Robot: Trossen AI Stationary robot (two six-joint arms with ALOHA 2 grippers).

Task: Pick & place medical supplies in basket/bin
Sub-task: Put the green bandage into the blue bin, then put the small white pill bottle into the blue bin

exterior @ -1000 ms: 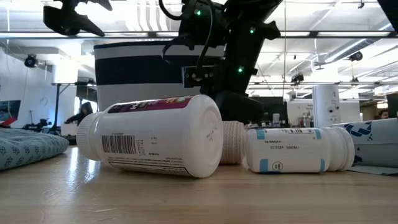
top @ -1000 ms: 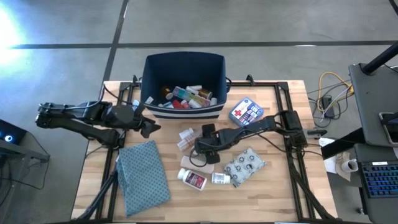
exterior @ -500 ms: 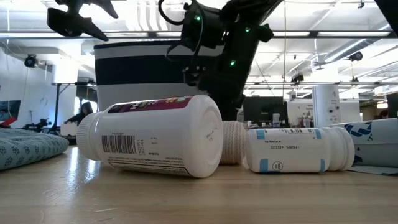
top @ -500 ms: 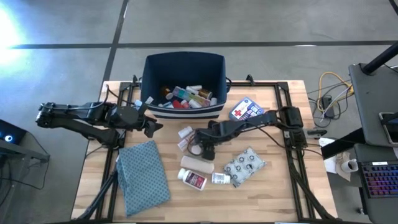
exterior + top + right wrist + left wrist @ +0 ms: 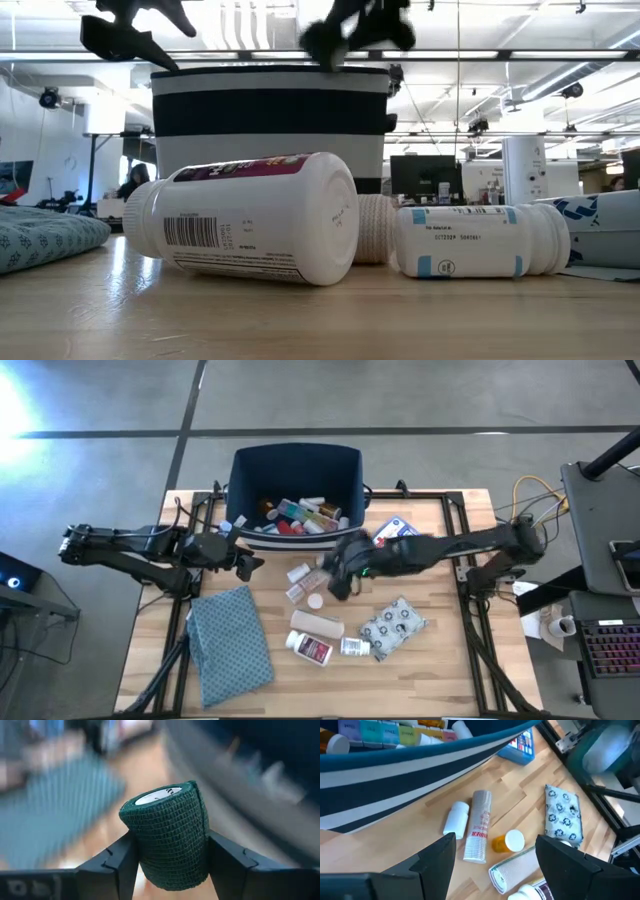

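My right gripper point(image 5: 340, 573) is high above the table's middle, just in front of the navy bin point(image 5: 295, 490), and is shut on a dark green bandage roll point(image 5: 167, 832). My left gripper point(image 5: 246, 565) stands open in the air left of the bin's near corner, holding nothing. On the table lie a white bottle point(image 5: 456, 818), a silver tube point(image 5: 478, 825), an orange bottle point(image 5: 509, 840), a tan roll point(image 5: 316, 624), two labelled white bottles point(image 5: 250, 215) point(image 5: 480, 240), a grey pouch point(image 5: 392, 625) and a red-cross box point(image 5: 395, 538). Several supplies lie inside the bin. My right gripper pinches the green roll's curved side point(image 5: 134, 845) between its two fingers point(image 5: 112, 865), one on each flank. The roll's white core end point(image 5: 159, 795) faces away from the fingers. The roll is lifted clear of the table.
A flat teal dotted cloth point(image 5: 230, 643) lies at the table's near left. Black frame rails point(image 5: 462, 530) run along the table's sides. Bare wood shows near the front edge point(image 5: 440, 680).
My right gripper has risen from table height near the tan roll to well above the table, drifted a little toward the bin and rolled about its own axis. My left gripper has stayed nearly still.
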